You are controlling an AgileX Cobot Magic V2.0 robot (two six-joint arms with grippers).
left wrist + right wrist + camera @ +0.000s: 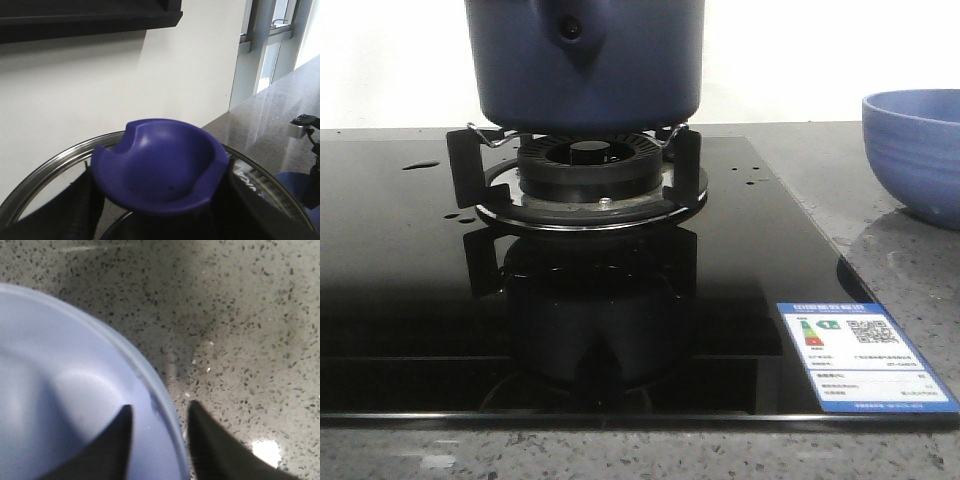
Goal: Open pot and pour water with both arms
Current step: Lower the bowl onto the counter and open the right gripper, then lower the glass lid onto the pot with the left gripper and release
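Observation:
The dark navy pot (585, 65) stands on the burner grate (575, 175), its handle socket with the round hole facing me; its top is cut off by the view's edge. Small drops of water (420, 165) lie on the black hob. In the left wrist view my left gripper (159, 172) is shut on the blue knob (160, 170) of a glass lid with a steel rim (45, 167), held in the air before the white wall. My right gripper (160, 407) is open, one finger inside and one outside the rim of the light blue bowl (60, 400). Neither gripper shows in the front view.
The light blue ribbed bowl (915, 150) stands on the speckled stone counter (890, 240), right of the black glass hob (410, 300). An energy label (860, 355) is stuck at the hob's front right corner. A white wall rises behind the pot.

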